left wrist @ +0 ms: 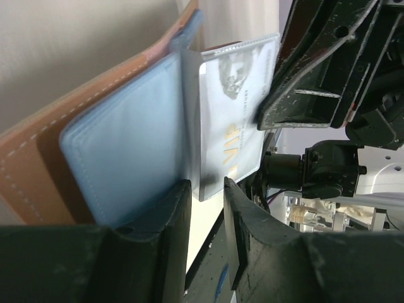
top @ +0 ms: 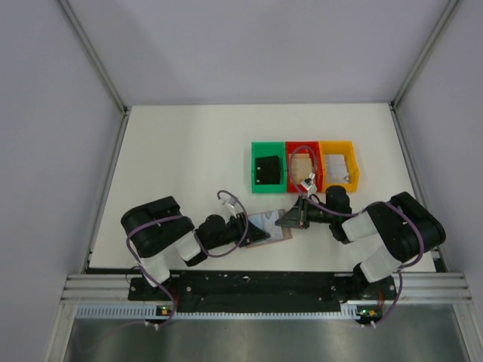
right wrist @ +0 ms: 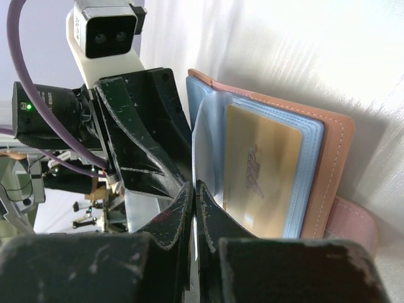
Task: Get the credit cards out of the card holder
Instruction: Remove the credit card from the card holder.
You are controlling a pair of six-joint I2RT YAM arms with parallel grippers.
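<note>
The card holder (top: 266,226) lies open between my two grippers, with a reddish-brown outer face (left wrist: 38,158), a blue-grey inner face (left wrist: 120,145) and clear sleeves. A silver card (left wrist: 230,107) sits in one sleeve and a gold card (right wrist: 259,177) in another. My right gripper (right wrist: 194,192) is shut on the thin edge of a clear sleeve leaf (right wrist: 201,145). My left gripper (left wrist: 207,205) has its jaws apart. The silver card's sleeve corner reaches just between its fingertips (left wrist: 178,208). A black card (top: 267,169) lies in the green bin (top: 256,185).
The red bin (top: 290,162) and the yellow bin (top: 352,162) stand beside the green one, just behind the right gripper (top: 296,219), and both hold small items. The card holder's tab (right wrist: 353,221) is pink. The left gripper (top: 245,226) is near the front edge.
</note>
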